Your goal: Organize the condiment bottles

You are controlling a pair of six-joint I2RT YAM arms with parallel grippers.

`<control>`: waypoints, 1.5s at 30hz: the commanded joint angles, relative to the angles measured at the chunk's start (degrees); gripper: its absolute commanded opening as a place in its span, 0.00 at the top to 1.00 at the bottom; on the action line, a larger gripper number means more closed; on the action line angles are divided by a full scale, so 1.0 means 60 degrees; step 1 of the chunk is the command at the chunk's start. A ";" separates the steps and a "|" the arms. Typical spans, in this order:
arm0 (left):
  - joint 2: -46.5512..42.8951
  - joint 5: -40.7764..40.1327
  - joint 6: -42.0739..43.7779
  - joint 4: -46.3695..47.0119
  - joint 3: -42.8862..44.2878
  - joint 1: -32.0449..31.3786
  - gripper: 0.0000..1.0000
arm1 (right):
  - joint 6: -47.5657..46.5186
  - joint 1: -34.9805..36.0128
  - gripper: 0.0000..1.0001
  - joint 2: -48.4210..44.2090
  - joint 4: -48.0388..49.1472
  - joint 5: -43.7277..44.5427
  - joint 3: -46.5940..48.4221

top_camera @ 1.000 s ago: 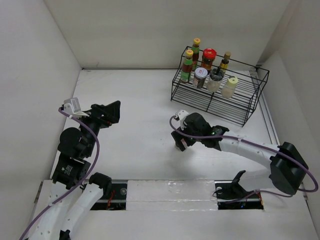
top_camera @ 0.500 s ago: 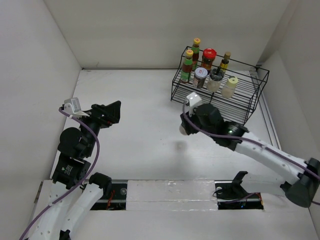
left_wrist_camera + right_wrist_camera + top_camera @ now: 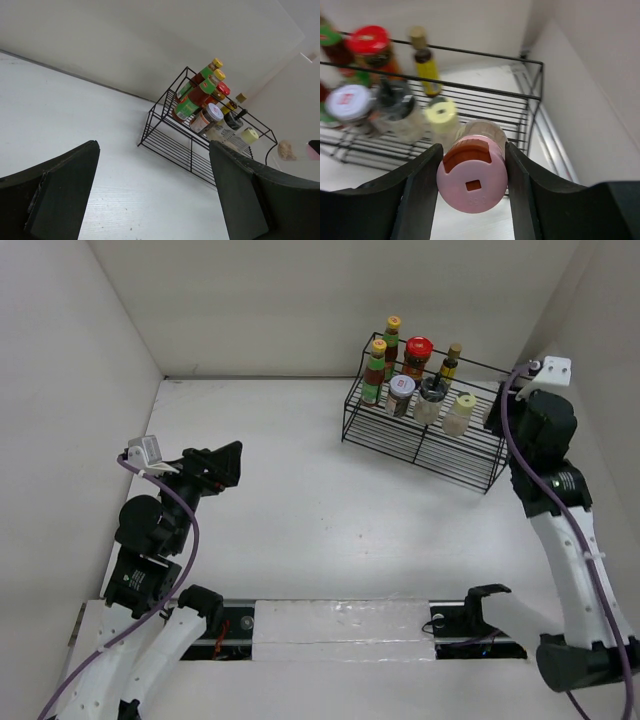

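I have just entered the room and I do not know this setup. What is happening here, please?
The right gripper is shut on a pink-capped shaker, holding it at the right end of the black wire rack, apparently not yet set down. Seven other bottles already stand on the rack. The left gripper is open and empty, far from it.

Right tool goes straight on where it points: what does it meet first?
Probably the right end of the black wire rack, beside the yellow-lidded shaker. The pink-capped shaker held in the right tool would touch first. Depth is hard to judge.
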 commanded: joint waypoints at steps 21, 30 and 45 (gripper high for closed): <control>-0.0047 -0.0177 0.0133 0.0323 0.0143 -0.0095 0.13 | -0.0301 -0.3650 0.45 0.3104 0.1251 -0.4537 -0.0667; -0.0047 -0.0265 0.0221 0.0322 0.0143 -0.0095 0.11 | -0.0125 -0.3826 0.08 0.2843 0.1457 -0.4552 -0.0654; 0.0143 -0.0178 0.0309 0.0146 0.0231 0.0007 0.00 | -0.0139 -0.1882 0.01 -0.0616 0.2334 -0.7837 -0.0783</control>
